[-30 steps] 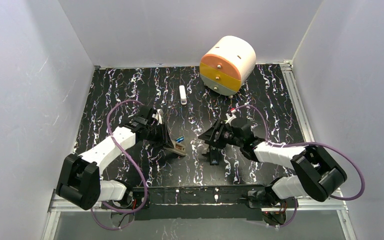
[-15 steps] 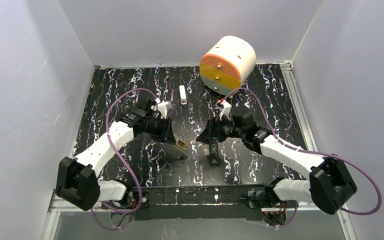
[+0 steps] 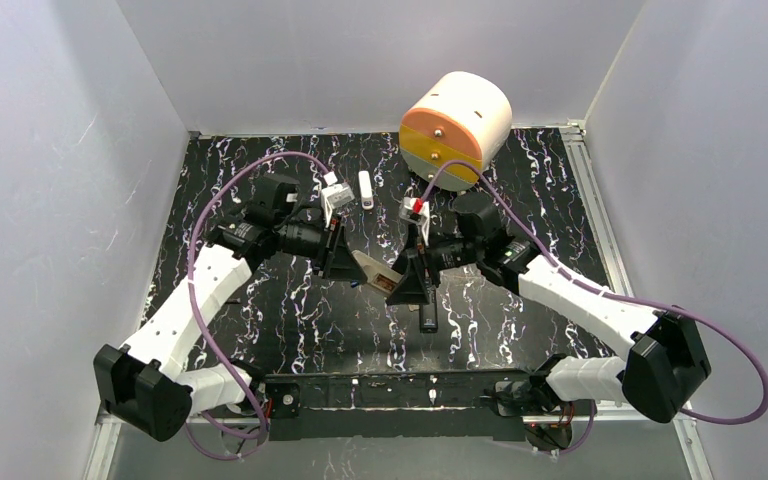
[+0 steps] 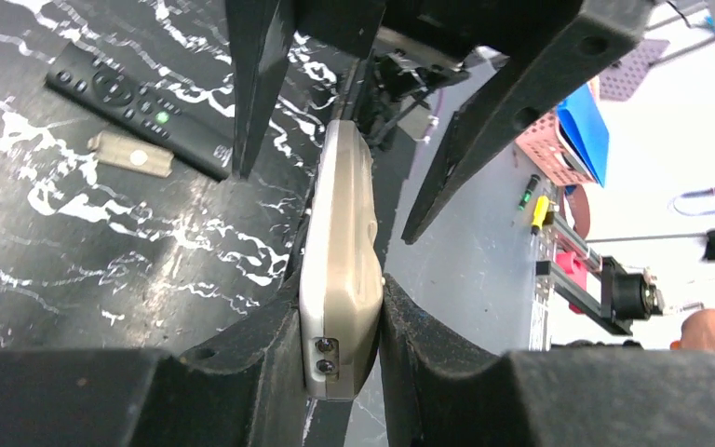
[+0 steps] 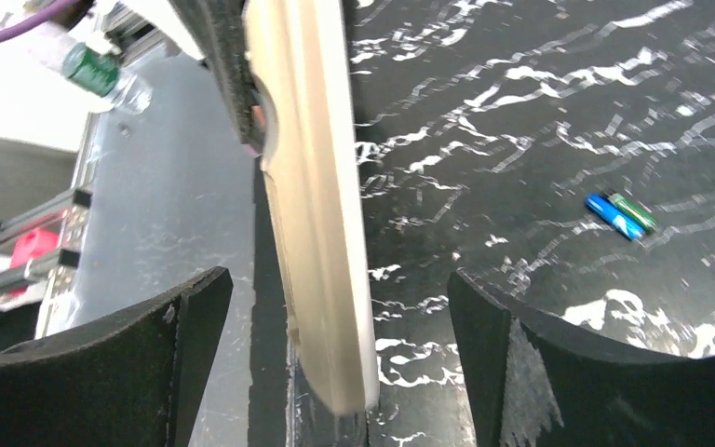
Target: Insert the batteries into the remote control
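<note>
Remote control [image 4: 340, 270] matt tan plastic; batteries [image 5: 614, 216] glossy.

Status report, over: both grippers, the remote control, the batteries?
Left gripper shut on remote control. Right gripper open astride its other end, not gripping. Batteries side by side on table, not loaded. No obstruction seen.

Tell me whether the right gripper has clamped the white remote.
No: in the right wrist view the right gripper has its fingers wide apart, with gaps on both sides of the remote.

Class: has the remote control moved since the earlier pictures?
Yes. The remote control has shifted closer to the white stick, which lies where it was.
</note>
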`<state>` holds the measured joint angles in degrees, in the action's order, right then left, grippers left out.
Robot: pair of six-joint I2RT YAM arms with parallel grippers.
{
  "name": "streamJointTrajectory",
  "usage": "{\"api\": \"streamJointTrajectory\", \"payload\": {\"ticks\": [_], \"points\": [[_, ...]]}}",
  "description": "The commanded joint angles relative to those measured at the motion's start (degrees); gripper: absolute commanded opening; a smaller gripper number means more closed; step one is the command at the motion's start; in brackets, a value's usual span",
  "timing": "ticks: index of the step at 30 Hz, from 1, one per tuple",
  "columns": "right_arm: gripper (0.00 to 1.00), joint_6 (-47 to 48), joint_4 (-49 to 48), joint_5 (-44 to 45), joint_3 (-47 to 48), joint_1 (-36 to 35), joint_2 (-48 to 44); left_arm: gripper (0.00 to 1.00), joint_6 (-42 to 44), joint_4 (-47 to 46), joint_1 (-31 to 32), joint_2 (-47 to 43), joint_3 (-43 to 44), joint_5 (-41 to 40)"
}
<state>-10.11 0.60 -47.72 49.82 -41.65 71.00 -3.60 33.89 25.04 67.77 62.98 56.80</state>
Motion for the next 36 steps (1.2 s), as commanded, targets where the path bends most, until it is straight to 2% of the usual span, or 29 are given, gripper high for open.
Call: {"api": "streamJointTrajectory", "payload": {"ticks": [1, 7, 10, 12, 14, 16, 17, 18, 19, 23, 25, 27, 30, 34, 36], "points": [[0.9, 6.27, 5.99, -7.51, 5.38, -3.48, 0.7, 0.0, 6.42, 5.24, 0.1, -1.24, 4.1, 9.91], [0.5, 5.29, 8.51, -16.04, 8.84, -4.75, 1.63, 0.0, 9.21, 7.62, 0.1, -2.45, 6.29, 9.99], [0.39, 2.77, 7.2, -17.73, 8.06, -4.75, 1.11, 0.0, 10.97, 8.97, 0.14, -2.47, 6.62, 9.7], [0.35, 2.02, 6.73, -17.89, 7.33, -4.76, 0.45, 0.0, 11.44, 9.34, 0.1, -2.51, 6.63, 10.29], [0.24, -0.31, 3.48, -17.88, 6.58, -4.74, -0.25, 0.01, 11.33, 9.16, 0.1, -2.62, 6.65, 10.74], [0.07, -4.36, -1.55, -18.24, 5.65, -4.7, -0.75, 0.15, 9.26, 7.82, 0.1, -2.71, 6.87, 10.02], [0.03, -6.06, -3.88, -17.86, 5.3, -4.75, -0.96, 0.31, 7.87, 6.69, 0.1, -2.73, 6.94, 9.43], [0.01, -7.47, -5.96, -17.58, 4.91, -4.76, -1.2, 0.5, 6.26, 5.42, 0.1, -2.85, 7.28, 8.18], [0.01, -9.21, -8.1, -16.95, 4.51, -4.76, -1.45, 0.59, 4.53, 3.8, 0.1, -3.24, 7.47, 6.61], [0.01, -14.58, -15.83, -12.78, 2.21, -4.74, -2.97, 0.66, -10.1, -13.95, 0.08, -6.98, 2.3, 2.56], [0.01, -20.6, -22.89, -10.02, -0.4, -4.76, -4.34, 0.69, -16.78, -23.02, 0.05, -9.24, -1.47, -0.28], [0.01, -25.17, -29.77, -7.58, -2.65, -4.68, -5.62, 0.69, -26.3, -36.05, 0.06, -10.95, -5.64, -2.09], [0.01, -29.4, -34.94, -3.98, -3.56, -4.69, -6.07, 0.66, -36.68, -45.82, 0.18, -12.02, -8.87, -6.16], [0.01, -35.99, -44.56, 0.35, -5.09, -4.68, -5.01, 0.54, -40.98, -50.45, 1.04, -12.99, -10.18, -9.02], [0.01, -39.62, -50.18, 1.37, -6.08, -4.72, -3.6, 0.51, -41.51, -51.52, 1.25, -13.46, -10.57, -10.17]]}}
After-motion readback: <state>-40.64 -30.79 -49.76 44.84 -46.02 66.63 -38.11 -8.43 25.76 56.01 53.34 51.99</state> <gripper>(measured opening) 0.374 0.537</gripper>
